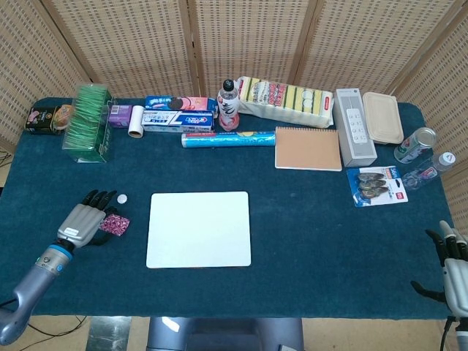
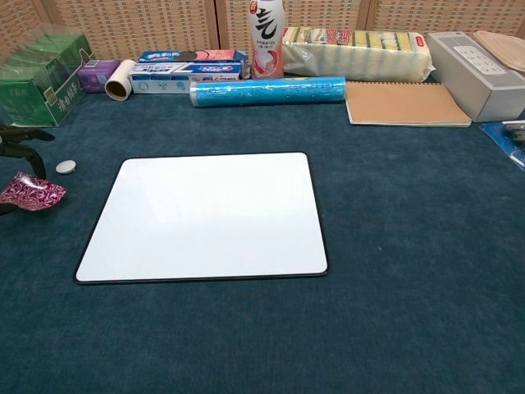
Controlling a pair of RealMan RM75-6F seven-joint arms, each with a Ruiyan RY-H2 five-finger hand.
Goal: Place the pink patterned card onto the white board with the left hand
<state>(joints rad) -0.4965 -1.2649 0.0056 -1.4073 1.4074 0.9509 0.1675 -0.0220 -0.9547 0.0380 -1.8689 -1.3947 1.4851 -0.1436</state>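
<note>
Head view shows the left hand [image 1: 80, 219] pinching the pink patterned card [image 1: 114, 224], lifted slightly beside the white board [image 1: 199, 229]. Carrying it over and releasing remain. Right hand [image 1: 453, 252] idles, fingers apart.

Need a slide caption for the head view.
Left hand grips the pink card beside the white board.

This looks like a staged robot test setup in a lab or demo room, not a lived-in home. The counter [image 1: 307, 219] is covered in dark teal cloth and fenced behind by woven folding screens [image 1: 241, 40]. Along its back edge sits an unrelated mix of goods: a green tea box [image 1: 89, 121], a drink bottle [image 1: 228, 106], a sponge pack [image 1: 287, 100], a spiral notebook [image 1: 308, 148] and a can [image 1: 414, 144].
</note>
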